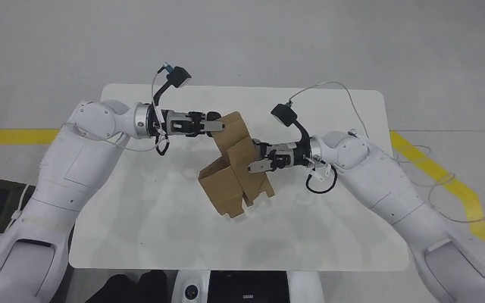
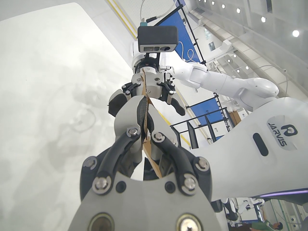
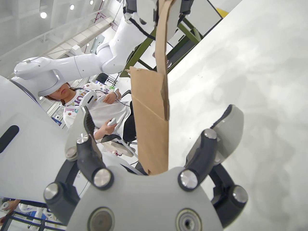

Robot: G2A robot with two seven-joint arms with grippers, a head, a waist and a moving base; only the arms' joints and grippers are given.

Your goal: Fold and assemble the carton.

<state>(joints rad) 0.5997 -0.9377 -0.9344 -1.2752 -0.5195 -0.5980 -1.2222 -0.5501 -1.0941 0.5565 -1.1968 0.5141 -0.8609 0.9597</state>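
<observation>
Carton point(image 1: 233, 165): held over table point(image 1: 151, 227), between my arms.
Left pincer point(image 2: 144, 111): clamped on its flap edge, anchoring it.
Right pincer point(image 3: 156, 116): spread around a panel, likely ready to fold.

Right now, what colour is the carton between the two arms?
The carton is plain brown, clearest in the top view.

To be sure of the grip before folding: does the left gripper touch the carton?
Touching. In the left wrist view, the left gripper has its jaws shut on the edge of the carton.
</observation>
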